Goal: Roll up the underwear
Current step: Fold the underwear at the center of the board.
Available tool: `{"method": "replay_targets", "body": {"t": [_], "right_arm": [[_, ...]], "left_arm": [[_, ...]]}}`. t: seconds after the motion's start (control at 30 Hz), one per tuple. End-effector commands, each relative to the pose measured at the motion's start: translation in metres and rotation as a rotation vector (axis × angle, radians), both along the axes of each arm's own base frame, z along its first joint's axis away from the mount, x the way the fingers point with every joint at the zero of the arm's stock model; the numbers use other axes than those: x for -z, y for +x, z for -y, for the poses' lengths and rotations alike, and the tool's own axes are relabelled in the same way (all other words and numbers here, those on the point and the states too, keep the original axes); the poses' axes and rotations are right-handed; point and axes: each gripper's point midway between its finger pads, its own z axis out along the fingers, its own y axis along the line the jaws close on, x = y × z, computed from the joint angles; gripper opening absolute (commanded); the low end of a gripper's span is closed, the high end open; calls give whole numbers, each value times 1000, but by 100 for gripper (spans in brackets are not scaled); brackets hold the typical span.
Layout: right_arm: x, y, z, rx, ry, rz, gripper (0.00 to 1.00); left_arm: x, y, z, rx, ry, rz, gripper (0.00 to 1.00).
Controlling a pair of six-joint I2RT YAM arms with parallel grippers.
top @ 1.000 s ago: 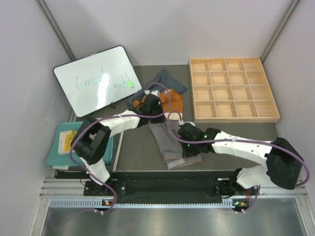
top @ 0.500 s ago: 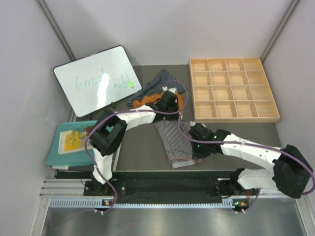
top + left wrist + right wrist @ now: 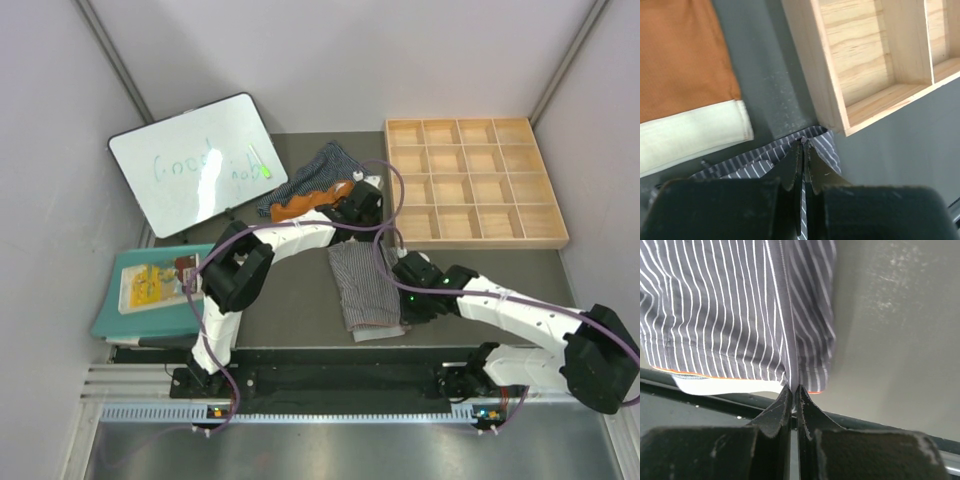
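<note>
Left fingers (image 3: 792, 175) and right fingers (image 3: 777, 415) are pinched tight on the grey pair (image 3: 362, 290), flat on the tabletop (image 3: 290, 300). Nothing looks rolled yet. The orange pair (image 3: 305, 203) and navy pair (image 3: 320, 165) wait at 11 o'clock.

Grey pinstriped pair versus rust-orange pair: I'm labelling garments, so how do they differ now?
The grey pinstriped pair is striped; the rust-orange pair is plain with a cream waistband. The left end effector and right end effector pinch the grey pinstriped pair; nothing grips the rust-orange pair. Both are unrolled.
</note>
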Motion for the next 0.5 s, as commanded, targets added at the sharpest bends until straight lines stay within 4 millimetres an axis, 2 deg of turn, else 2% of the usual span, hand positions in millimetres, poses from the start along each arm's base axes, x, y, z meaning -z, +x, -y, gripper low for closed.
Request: {"method": "replay_targets", "body": {"t": [0.0,0.2,0.3,0.37,0.47], "right_arm": [[2,-3,14,39,-27,-4,0],[2,3,19,67,-46,18,0],[2,8,22,82,-59,35,1],[2,11,25,97,-66,46,7],[1,14,26,107,-74,59,24]], "left_arm": [[-10,13,12,4,2,52,0],[2,16,13,1,34,47,0],[2,19,14,-1,34,55,0],[0,19,17,7,30,60,0],[-10,18,23,28,0,69,25]]}}
